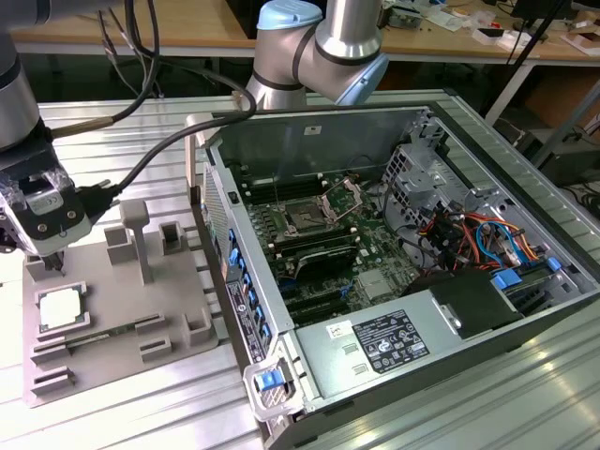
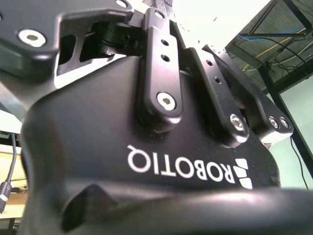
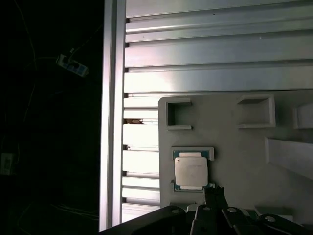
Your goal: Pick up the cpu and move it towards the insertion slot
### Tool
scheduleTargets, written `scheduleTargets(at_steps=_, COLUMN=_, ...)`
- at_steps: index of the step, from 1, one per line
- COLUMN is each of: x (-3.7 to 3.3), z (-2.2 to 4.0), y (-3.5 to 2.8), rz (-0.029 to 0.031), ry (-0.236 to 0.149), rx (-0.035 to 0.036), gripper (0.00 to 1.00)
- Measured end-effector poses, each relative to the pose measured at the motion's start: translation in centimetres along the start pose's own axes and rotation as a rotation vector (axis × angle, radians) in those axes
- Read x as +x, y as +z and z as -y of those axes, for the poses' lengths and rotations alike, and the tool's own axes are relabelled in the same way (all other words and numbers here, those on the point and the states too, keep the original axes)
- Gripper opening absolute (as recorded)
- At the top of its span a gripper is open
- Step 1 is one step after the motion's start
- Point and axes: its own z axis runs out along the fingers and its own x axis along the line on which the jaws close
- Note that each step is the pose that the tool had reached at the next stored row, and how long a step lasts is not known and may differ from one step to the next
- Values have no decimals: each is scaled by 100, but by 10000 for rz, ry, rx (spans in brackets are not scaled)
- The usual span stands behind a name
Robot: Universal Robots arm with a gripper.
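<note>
The cpu (image 1: pixel 61 307) lies flat in a framed seat by the left edge of the grey tray (image 1: pixel 141 300), at the exterior view's left. Its silver-white top also shows in the first wrist view (image 3: pixel 191 170). My gripper (image 1: pixel 53 258) hangs just above the tray, a little behind the cpu and apart from it. In the first wrist view its dark tip (image 3: pixel 214 196) reaches in beside one corner of the cpu. The insertion slot (image 1: pixel 305 217) sits on the motherboard inside the open computer case, its metal bracket (image 1: pixel 342 197) tipped up beside it.
The tray carries several raised blocks (image 1: pixel 136 239) right beside the gripper. The case wall (image 1: pixel 220 234) stands between tray and motherboard. Cables (image 1: pixel 469 234) and a drive cage fill the case's right side. The ribbed metal table (image 3: pixel 215 73) ends close to the tray.
</note>
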Motion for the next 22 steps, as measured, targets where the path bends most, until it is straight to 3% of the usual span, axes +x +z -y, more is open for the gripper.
scheduleTargets(at_steps=22, x=21, z=2, y=69, rz=0, ry=0, rx=0, gripper=11)
